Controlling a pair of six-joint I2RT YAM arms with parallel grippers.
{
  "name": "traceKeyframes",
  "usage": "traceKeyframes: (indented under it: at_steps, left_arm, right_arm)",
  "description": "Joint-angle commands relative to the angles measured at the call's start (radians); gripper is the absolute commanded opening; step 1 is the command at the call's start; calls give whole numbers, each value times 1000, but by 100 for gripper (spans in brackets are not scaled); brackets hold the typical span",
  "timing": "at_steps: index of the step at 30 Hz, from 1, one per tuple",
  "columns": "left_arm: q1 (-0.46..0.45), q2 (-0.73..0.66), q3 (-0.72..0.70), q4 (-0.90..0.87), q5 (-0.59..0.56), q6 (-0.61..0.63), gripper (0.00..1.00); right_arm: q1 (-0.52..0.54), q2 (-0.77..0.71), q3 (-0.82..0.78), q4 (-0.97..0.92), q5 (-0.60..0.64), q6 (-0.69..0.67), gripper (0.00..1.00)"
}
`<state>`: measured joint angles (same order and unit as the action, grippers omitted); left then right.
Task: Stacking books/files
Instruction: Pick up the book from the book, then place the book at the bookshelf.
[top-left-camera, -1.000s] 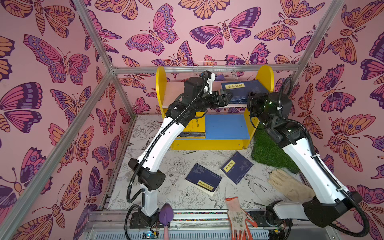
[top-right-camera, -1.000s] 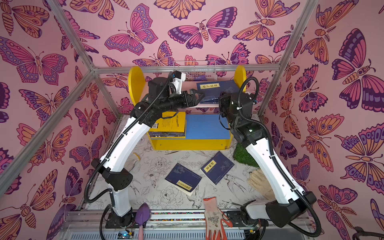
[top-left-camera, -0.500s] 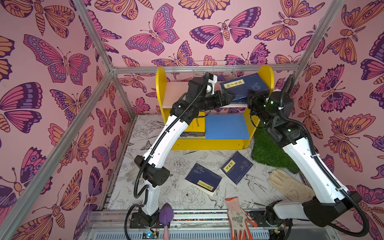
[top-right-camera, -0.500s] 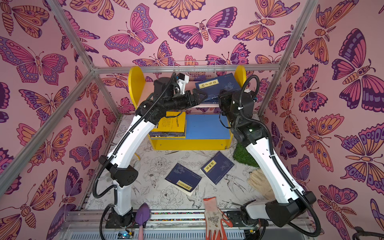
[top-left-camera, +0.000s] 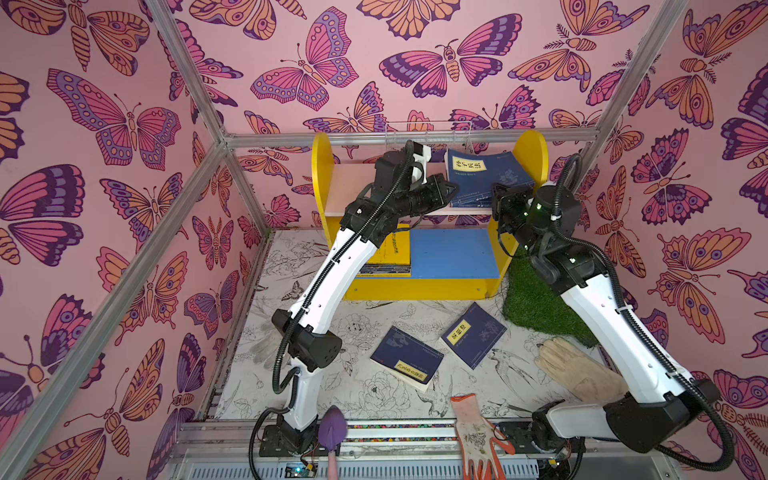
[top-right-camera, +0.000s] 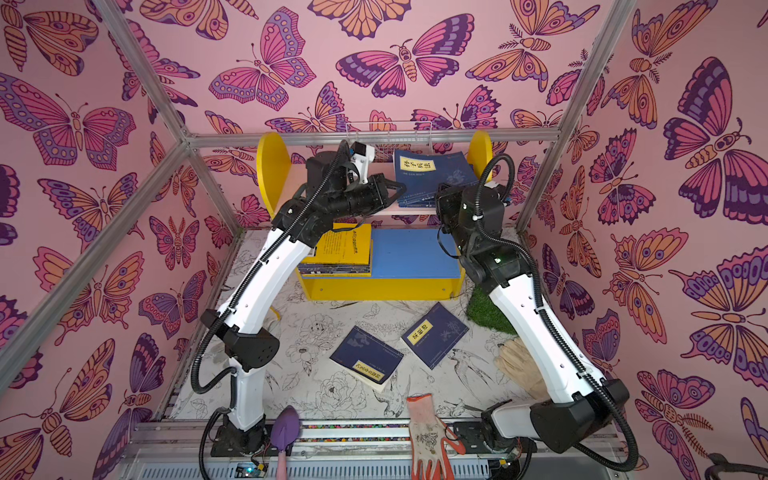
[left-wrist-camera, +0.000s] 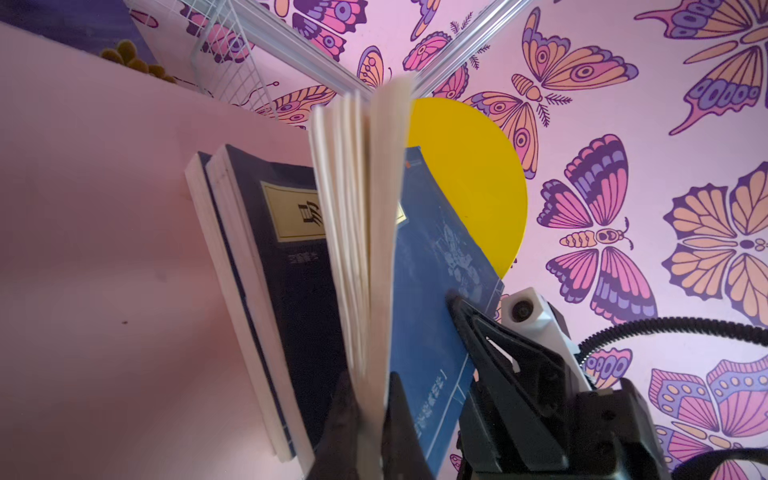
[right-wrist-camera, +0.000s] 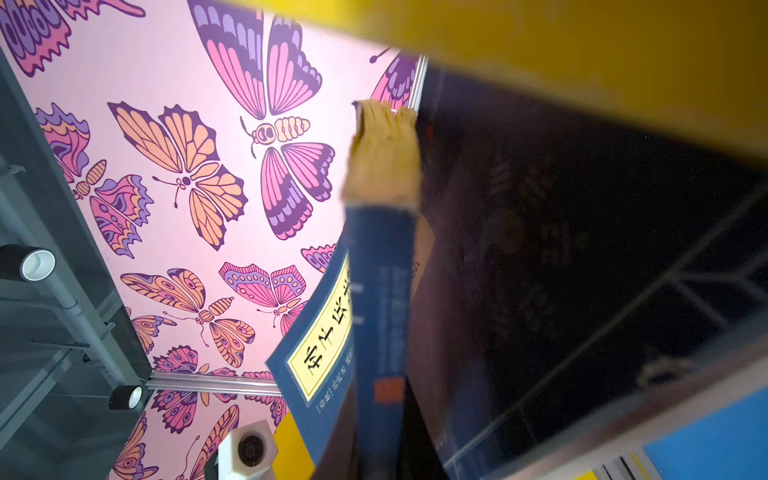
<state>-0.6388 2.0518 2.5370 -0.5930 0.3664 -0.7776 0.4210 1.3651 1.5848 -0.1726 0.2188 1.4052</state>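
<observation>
We judge the stacking well along but not finished. The yellow bookshelf (top-left-camera: 324, 174) carries 2 piles. On its pink upper board (top-left-camera: 353, 187), toward the right end, lies the upper pile (left-wrist-camera: 266, 266) of navy books. On its blue lower board (top-left-camera: 453, 253), at the left end, lies the lower pile (top-left-camera: 395, 253), topped by a yellow cover. We cannot count the lower pile, since the left arm hides part of it. The held book (top-left-camera: 486, 170) is navy with a yellow title label. It sits tilted over the upper pile with its pages fanning apart, and the left wrist view shows at least 2 navy books flat beneath it. Both arms have it. The left gripper (left-wrist-camera: 370, 419) has its jaws pinched narrow on the page edge, and the right gripper (top-left-camera: 500, 195) has its jaws closed tight on the spine side. So this book is not yet laid flat and square on its pile. Beyond that, 2 more wait on the desk (top-left-camera: 353, 386) in front of the bookshelf. The nearer book (top-left-camera: 409, 359) and the farther book (top-left-camera: 476, 334) lie just beside each other, both navy, with their yellow labels showing. The orange glove (top-left-camera: 473, 436), the beige glove (top-left-camera: 577, 370), the purple trowel (top-left-camera: 332, 428) and the grass mat (top-left-camera: 536, 299) belong to no pile, in our view.
</observation>
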Motion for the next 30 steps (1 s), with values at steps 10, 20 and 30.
traceKeyframes:
  at_steps: [10, 20, 30]
  left_arm:
    - [34, 93, 47, 85, -3, -66, 0]
    - [55, 135, 80, 94, 45, -70, 0]
    - [103, 109, 83, 93, 241, -107, 0]
  right_arm:
    - [8, -173, -14, -155, -108, -246, 41]
    - [4, -314, -142, -255, 9, -390, 38]
    - [0, -379, -136, -288, 228, -558, 37]
